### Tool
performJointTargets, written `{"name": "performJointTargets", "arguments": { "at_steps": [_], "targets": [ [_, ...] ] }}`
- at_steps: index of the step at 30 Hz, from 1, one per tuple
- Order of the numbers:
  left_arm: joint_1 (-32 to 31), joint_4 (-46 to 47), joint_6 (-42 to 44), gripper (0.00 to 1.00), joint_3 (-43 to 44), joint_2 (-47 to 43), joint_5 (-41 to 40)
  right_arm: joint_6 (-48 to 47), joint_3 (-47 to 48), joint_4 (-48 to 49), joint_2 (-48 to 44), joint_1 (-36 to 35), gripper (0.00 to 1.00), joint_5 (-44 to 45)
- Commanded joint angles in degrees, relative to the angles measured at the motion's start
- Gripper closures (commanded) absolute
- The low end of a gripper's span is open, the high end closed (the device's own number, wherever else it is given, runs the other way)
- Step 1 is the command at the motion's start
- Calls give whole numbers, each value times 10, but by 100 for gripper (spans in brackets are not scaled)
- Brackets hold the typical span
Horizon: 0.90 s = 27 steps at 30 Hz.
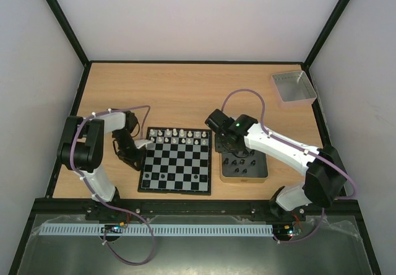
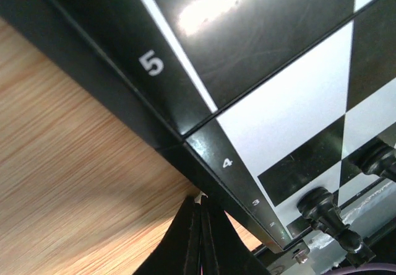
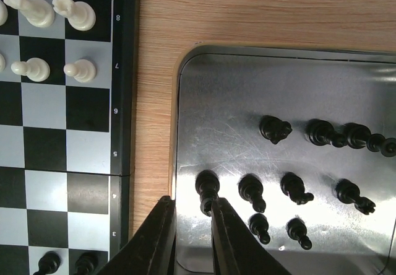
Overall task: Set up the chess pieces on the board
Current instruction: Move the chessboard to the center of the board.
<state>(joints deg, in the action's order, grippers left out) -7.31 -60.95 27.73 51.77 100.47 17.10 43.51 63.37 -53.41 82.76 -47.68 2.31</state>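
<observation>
The board (image 1: 176, 161) lies between the arms, with white chess pieces (image 1: 179, 137) on its two far rows and a few black ones (image 1: 154, 175) at its near left and near right. In the left wrist view my left gripper (image 2: 201, 202) is shut and empty, its tips on the wood against the board's numbered edge (image 2: 226, 163). My right gripper (image 3: 193, 204) hangs over the left end of the metal tin (image 3: 216, 101), jaws a narrow gap apart. A black piece (image 3: 207, 191) lies just past the right fingertip (image 3: 221, 208), not clamped. Several more black pieces (image 3: 291, 188) lie in the tin.
A grey square tray (image 1: 294, 87) sits at the far right corner of the table. The tin (image 1: 244, 174) stands close to the board's right edge with a thin strip of wood (image 3: 151, 101) between them. Walls enclose the table on three sides.
</observation>
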Motion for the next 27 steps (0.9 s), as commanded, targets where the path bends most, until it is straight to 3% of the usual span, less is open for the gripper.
{"name": "performJointTargets", "arguments": {
  "at_steps": [1, 12, 20, 22, 27],
  "targets": [
    [-7, -4, 23, 98, 8, 18, 28, -2, -8, 3, -12, 3, 84, 12],
    [-14, -19, 51, 98, 15, 28, 60, -14, 0, -8, -15, 23, 84, 20],
    [11, -14, 40, 98, 30, 16, 26, -32, 11, -47, -37, 67, 82, 32],
    [26, -17, 44, 94, 36, 14, 16, -34, 11, -57, -42, 72, 80, 35],
    [62, -25, 57, 67, 43, -8, -7, -32, 3, -75, -56, 76, 77, 37]
  ]
}}
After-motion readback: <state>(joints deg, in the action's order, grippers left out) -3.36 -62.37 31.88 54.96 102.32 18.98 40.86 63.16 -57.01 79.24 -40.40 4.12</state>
